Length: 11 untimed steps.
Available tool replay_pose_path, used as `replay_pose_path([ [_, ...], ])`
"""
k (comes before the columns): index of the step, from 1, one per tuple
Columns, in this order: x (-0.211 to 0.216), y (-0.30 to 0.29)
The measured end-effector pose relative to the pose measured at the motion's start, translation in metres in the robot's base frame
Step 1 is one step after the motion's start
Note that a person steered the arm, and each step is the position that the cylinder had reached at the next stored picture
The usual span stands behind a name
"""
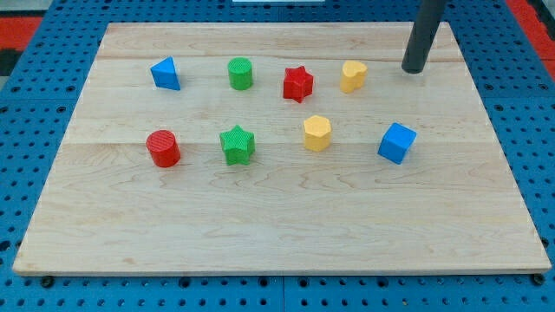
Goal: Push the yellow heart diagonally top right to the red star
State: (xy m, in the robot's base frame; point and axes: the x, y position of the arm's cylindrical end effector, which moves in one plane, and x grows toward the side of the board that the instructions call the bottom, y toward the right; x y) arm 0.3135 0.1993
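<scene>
A pale wooden board [277, 225] was laid flat. On it, a blue triangle [166, 74], green cylinder [240, 74], red star [297, 84] and yellow heart [353, 75] were ranged above a red cylinder [163, 148], green star [236, 145], yellow hexagon [317, 133] and blue cube [396, 142].

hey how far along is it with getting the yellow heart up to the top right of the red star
Mostly done, by position: the yellow heart already sits just right of and slightly above the red star, with a small gap. In hand: my tip rests right of the heart, not touching it. Left: perhaps a final nudge.
</scene>
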Motion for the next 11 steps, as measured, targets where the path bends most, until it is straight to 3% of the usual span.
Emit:
replay_pose_path([
  [1, 0.026, 0.024],
  [2, 0.045, -0.005],
  [3, 0.037, -0.088],
  [4, 0.037, -0.128],
  [5, 0.037, -0.099],
  [7, -0.008, -0.106],
  [9, -0.023, -0.103],
  [10, 0.025, -0.081],
  [11, 0.061, -0.095],
])
